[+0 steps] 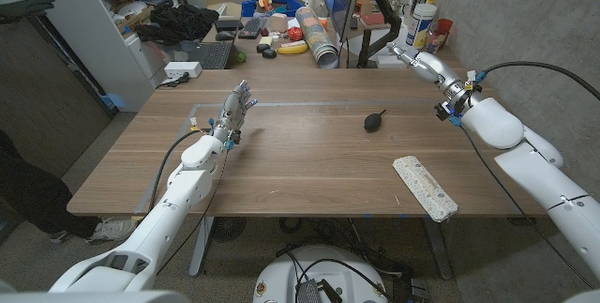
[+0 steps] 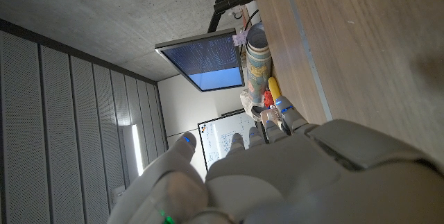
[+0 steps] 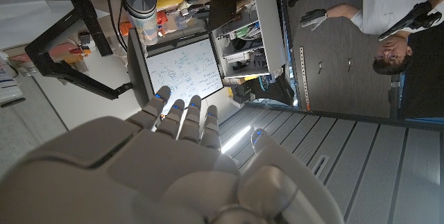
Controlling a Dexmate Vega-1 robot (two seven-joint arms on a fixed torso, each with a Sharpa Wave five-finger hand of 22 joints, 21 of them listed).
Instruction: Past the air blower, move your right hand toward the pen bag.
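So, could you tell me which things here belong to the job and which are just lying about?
Job: right hand, air blower, pen bag.
Lying about: left hand, monitor, banana, keyboard.

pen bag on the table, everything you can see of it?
The long, flat, cream-white pen bag with faint speckled print looks like soft fabric. It lies flat on the wooden table, angled diagonally near the front right edge, one end almost at the edge. Closed as far as can be told; no zipper detail is readable. Nothing touches it: the small black air blower sits apart behind it, and the right hand is raised far beyond.
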